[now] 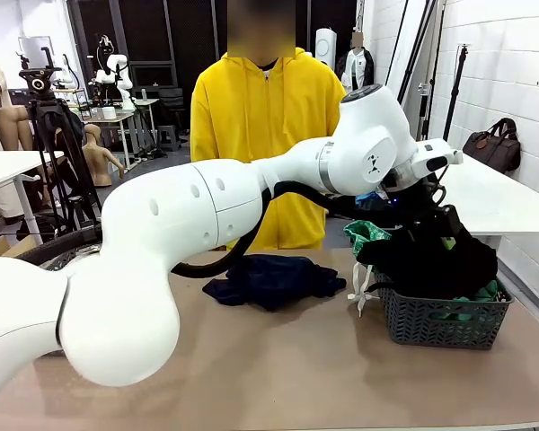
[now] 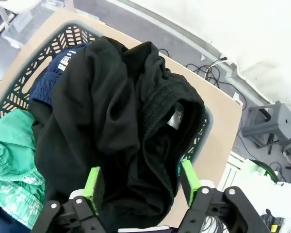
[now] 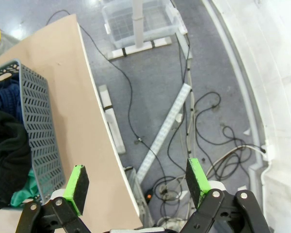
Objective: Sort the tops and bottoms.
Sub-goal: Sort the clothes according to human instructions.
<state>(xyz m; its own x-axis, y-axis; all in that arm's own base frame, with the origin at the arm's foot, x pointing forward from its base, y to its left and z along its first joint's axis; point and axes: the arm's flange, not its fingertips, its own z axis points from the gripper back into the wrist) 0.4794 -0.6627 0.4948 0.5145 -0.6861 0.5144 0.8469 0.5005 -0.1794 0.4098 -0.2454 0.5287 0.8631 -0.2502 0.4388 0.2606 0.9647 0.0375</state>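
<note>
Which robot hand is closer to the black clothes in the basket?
The left. The left gripper hangs open right over the black garment heaped in the basket. The right gripper, also open, is off past the table's edge, over the floor.

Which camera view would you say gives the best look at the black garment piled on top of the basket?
The left wrist view: the black garment lies close below the open left gripper, folds and label plain. The front view shows it heaped on the basket; the right wrist view catches an edge.
</note>
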